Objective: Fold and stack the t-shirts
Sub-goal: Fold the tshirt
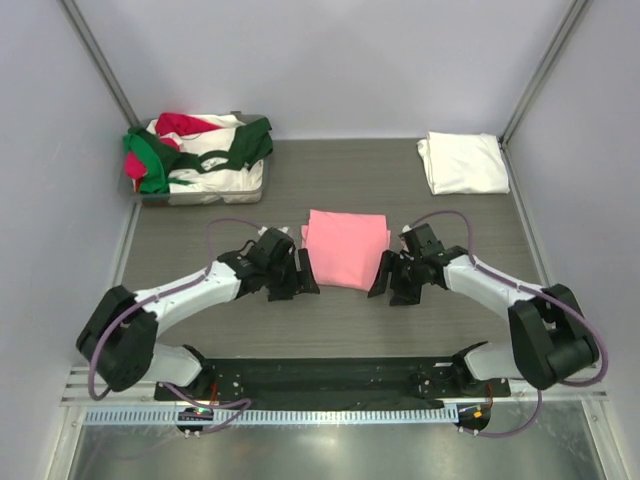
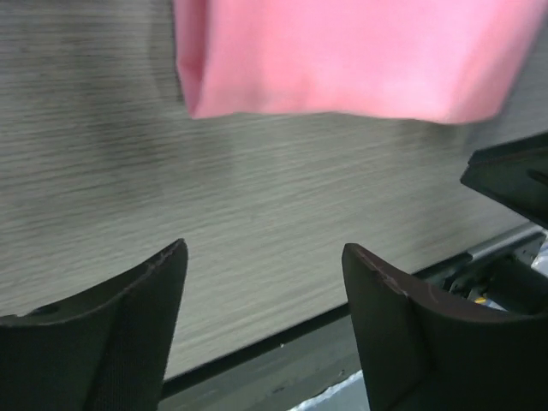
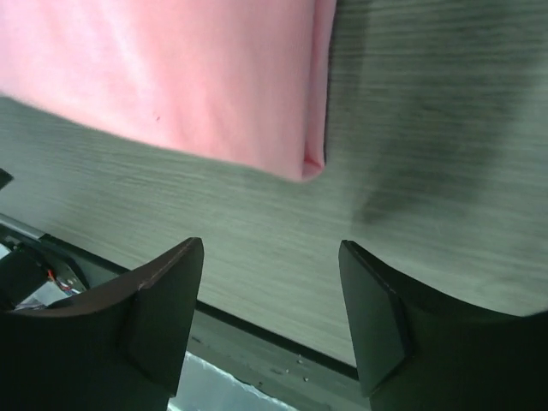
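Note:
A folded salmon-pink t-shirt [image 1: 345, 248] lies flat in the middle of the table. My left gripper [image 1: 297, 280] stands open just off its near left corner, my right gripper [image 1: 390, 280] open just off its near right corner. Neither touches the cloth. In the left wrist view the pink shirt [image 2: 342, 51] lies beyond the open gripper [image 2: 264, 250], with bare table between the fingers. The right wrist view shows the same pink shirt [image 3: 171, 77] ahead of the open gripper [image 3: 270, 244]. A folded white t-shirt [image 1: 463, 163] lies at the back right. Unfolded green, red and white t-shirts [image 1: 205, 150] are heaped at the back left.
The heap sits in a shallow grey tray [image 1: 205, 196] against the left wall. Grey walls close in the table on three sides. The black base rail [image 1: 320, 375] runs along the near edge. The other arm's dark finger [image 2: 514, 180] shows at the right of the left wrist view.

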You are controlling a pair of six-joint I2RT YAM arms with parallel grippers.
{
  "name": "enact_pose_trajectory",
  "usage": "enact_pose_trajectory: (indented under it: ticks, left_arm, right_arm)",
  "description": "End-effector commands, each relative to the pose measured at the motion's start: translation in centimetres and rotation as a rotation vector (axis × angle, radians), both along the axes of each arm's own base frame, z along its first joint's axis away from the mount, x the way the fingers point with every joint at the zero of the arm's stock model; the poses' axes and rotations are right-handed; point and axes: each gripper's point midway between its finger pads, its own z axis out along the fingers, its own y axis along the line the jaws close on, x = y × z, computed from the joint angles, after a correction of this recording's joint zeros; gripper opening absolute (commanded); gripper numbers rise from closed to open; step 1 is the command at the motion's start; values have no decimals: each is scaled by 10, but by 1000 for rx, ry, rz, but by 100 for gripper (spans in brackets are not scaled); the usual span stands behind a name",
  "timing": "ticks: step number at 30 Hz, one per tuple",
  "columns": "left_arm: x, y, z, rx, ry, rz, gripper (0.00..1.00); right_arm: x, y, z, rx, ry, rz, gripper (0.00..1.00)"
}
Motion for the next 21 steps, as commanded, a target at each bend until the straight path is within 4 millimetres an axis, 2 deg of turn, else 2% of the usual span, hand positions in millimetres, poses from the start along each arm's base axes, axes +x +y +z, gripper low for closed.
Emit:
enact_pose_trajectory:
  ticks: [1, 4, 7, 8, 9, 13, 17, 21]
  left_arm:
    - [15, 10, 29, 22, -131, 35, 79]
    - [28, 14, 29, 44, -178, 72, 79]
    - [39, 7, 18, 33, -170, 67, 75]
    - [46, 6, 6, 39, -157, 70, 74]
    - [44, 5, 1, 34, -128, 62, 73]
    - [60, -3, -17, -5, -110, 65, 67]
    - [64, -3, -26, -5, -94, 77, 62]
    - [64, -1, -27, -3, -106, 86, 61]
  right_arm:
    - [-1, -11, 22, -41, -67, -9, 72]
    - [8, -12, 32, -49, -106, -18, 72]
    - [14, -14, 25, -82, -93, -11, 70]
    - [16, -16, 17, -104, -77, -12, 68]
    - [17, -17, 11, -115, -67, -9, 68]
    - [28, -21, -7, -127, -54, -8, 64]
    - [34, -23, -20, -116, -43, -9, 61]
    - [34, -22, -28, -109, -38, -3, 57]
